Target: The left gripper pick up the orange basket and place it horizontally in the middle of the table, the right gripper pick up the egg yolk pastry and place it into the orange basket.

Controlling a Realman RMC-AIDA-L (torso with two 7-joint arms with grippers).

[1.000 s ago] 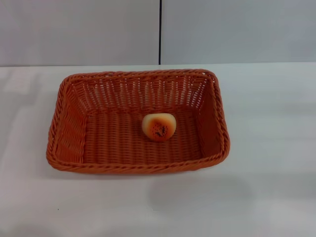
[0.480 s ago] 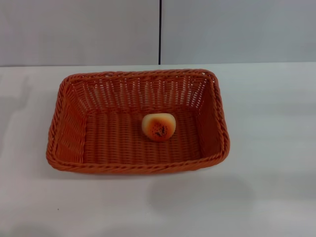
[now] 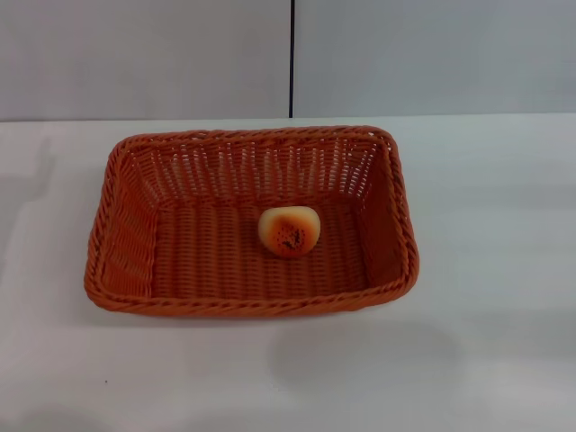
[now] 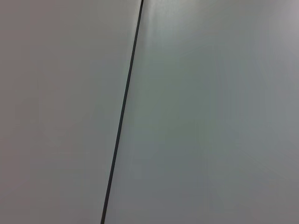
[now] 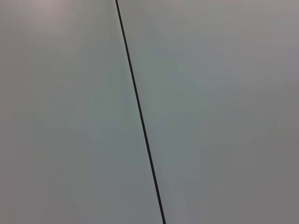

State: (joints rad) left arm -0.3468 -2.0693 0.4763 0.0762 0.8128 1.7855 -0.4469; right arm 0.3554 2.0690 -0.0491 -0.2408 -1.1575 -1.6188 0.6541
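Observation:
The orange basket (image 3: pixel 252 220) lies lengthwise across the middle of the white table (image 3: pixel 486 360) in the head view. On its woven floor, a little right of centre, rests the egg yolk pastry (image 3: pixel 289 231), cream-coloured with an orange-brown speckled top. Neither the left gripper nor the right gripper shows in any view. Both wrist views hold only a plain grey wall with a thin dark seam (image 4: pixel 122 112) (image 5: pixel 139 112).
A grey wall with a vertical dark seam (image 3: pixel 292 58) rises behind the table's far edge. Faint shadows lie on the tabletop in front of the basket and at the left.

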